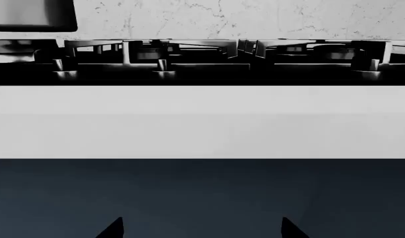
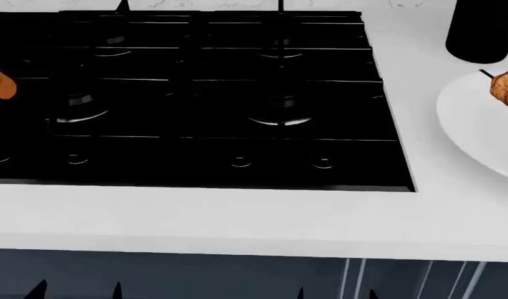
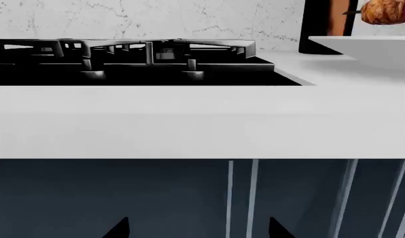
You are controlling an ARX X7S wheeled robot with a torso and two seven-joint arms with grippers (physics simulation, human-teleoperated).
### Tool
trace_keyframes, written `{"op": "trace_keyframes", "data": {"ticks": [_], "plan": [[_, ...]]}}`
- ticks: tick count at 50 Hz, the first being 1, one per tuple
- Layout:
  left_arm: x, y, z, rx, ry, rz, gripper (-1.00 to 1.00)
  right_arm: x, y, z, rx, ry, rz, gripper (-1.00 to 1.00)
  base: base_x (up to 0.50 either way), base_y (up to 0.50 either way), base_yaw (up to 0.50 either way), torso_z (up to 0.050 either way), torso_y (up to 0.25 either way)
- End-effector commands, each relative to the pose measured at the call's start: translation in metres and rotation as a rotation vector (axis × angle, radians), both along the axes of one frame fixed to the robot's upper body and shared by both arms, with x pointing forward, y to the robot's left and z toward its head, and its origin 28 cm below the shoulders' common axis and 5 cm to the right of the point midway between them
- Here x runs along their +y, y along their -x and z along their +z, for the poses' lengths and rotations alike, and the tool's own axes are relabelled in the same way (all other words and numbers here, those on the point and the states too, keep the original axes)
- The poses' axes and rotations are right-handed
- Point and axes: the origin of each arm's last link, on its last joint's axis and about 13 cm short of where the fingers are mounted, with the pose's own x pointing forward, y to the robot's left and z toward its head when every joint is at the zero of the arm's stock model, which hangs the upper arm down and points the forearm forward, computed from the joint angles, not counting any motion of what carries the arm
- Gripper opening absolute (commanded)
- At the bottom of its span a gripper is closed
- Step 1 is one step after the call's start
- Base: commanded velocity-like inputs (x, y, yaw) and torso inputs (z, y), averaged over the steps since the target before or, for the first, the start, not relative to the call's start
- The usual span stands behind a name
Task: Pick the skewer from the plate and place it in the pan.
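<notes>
The white plate [image 2: 478,128] lies flat on the white desk [image 2: 237,215], cut off by the head view's right edge. On it rests the skewer [image 2: 505,87]: one browned meat chunk and a thin dark tip show. An orange-brown pan handle [image 2: 0,82] pokes in at far left.

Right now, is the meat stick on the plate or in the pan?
On the plate: the skewer lies over its white surface at the counter's right, no claw holding it.
</notes>
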Motion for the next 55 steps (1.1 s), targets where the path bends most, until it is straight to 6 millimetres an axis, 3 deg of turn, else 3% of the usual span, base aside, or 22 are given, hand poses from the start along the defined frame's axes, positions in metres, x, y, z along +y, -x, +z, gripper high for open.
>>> {"op": "trace_keyframes", "data": {"ticks": [1, 9, 28, 55], "plan": [[0.0, 0.0, 0.001, 0.0, -0.009, 0.0, 1.0, 0.0, 0.001, 0.003, 0.0, 0.0, 0.0, 1.0, 0.0, 0.0, 0.0, 0.0, 0.0], [-0.002, 0.006, 0.002, -0.012, -0.012, -0.015, 1.0, 0.001, 0.004, -0.006, 0.017, 0.025, -0.007, 1.0, 0.0, 0.0, 0.0, 0.0, 0.0], [0.003, 0.002, 0.008, -0.012, 0.049, -0.014, 1.0, 0.003, -0.002, -0.002, 0.032, 0.029, -0.003, 1.0, 0.0, 0.0, 0.0, 0.001, 0.0], [0.007, 0.003, 0.012, 0.031, 0.077, -0.041, 1.0, 0.005, 0.002, -0.007, 0.04, 0.011, 0.002, 1.0, 0.0, 0.0, 0.0, 0.05, 0.011]]}}
